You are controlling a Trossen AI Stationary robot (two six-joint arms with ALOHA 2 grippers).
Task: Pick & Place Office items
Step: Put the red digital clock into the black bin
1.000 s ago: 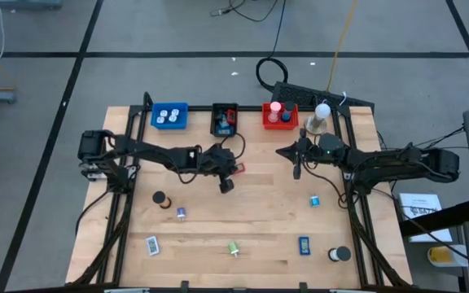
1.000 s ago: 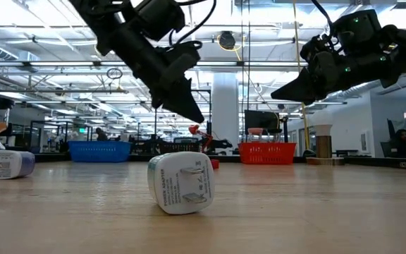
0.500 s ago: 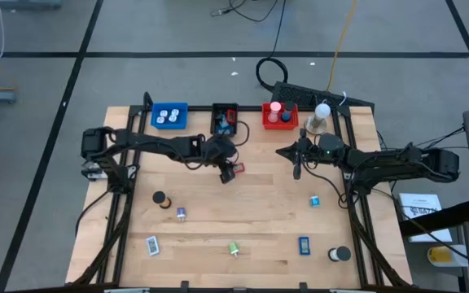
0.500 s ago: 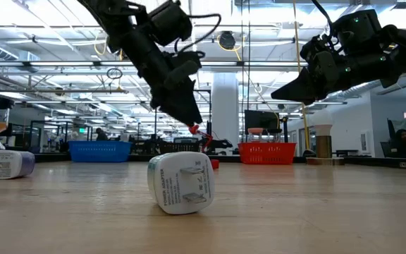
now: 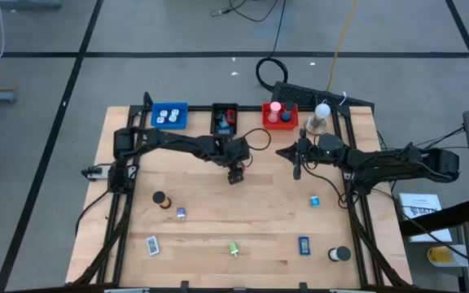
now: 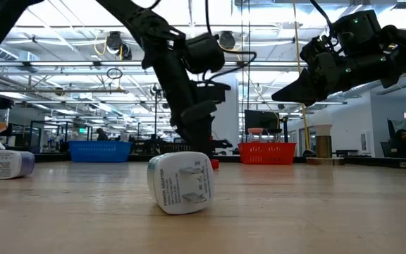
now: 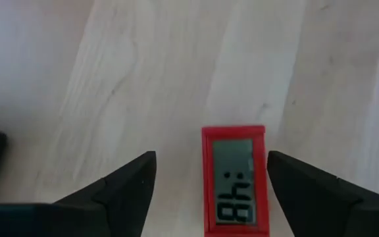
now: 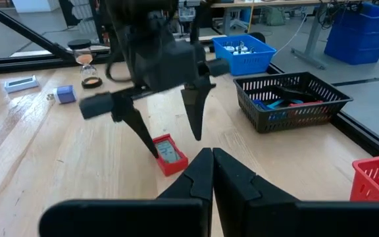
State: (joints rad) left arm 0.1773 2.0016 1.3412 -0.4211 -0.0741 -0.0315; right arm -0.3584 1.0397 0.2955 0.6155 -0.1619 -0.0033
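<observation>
red clock: a small red rectangle with a grey digit display [image 7: 234, 179], lying flat on the bare wood just below the middle of the high view, a short way in front of the black tray
change: a second ago the left arm hung higher, roughly above it, with its fingers pinched together; now the arm has come down and the fingers have spread wide
left gripper: [image 7: 212, 176] points down at a slant over the red clock, one finger on each side, jaws wide and holding nothing; I cannot tell whether the tips touch the wood
meaning for the task: this looks like the approach before a grasp, so the clock is lined up but not yet picked, and closing on its long sides seems the likely next step
right gripper: [image 5: 296, 171] hovers right of centre in the high view, jaws closed and empty, waiting
trays: blue [image 5: 169, 116], black tray [image 5: 225, 120] and red [image 5: 280, 116] sit in a row along the upper edge of the table
other office items: still scattered in the lower half of the high view, among them a green-and-white power adapter and a blue rectangle [image 5: 304, 245]
</observation>
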